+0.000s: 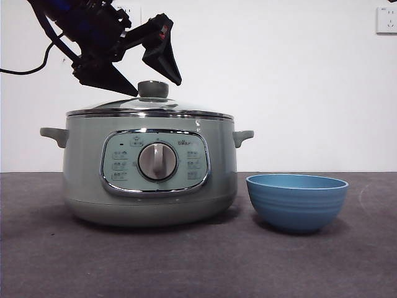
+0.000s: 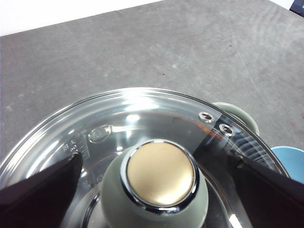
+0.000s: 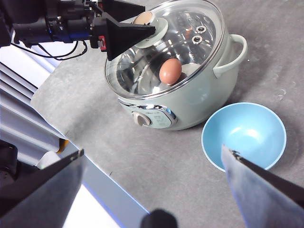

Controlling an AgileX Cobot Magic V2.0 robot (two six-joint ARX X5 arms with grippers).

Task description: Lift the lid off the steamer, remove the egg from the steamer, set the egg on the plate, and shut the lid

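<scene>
The sage-green steamer (image 1: 149,180) stands left of centre on the grey table, with the glass lid (image 1: 149,107) resting on it. My left gripper (image 1: 157,88) hangs open over the lid, one jaw on each side of the knob (image 2: 161,173) without touching it. Through the glass the reddish-brown egg (image 3: 170,71) shows inside the steamer (image 3: 190,97). To the right of the steamer sits the empty blue plate (image 1: 296,202), a small bowl. My right gripper (image 3: 153,152) is open, high above the table and holding nothing, with the plate (image 3: 243,135) below it.
A white wall with a socket (image 1: 386,20) stands behind the table. The steamer's side handles (image 1: 243,136) stick out on both sides. In the right wrist view the table's edge (image 3: 102,190) and the left arm's cables (image 3: 42,45) show.
</scene>
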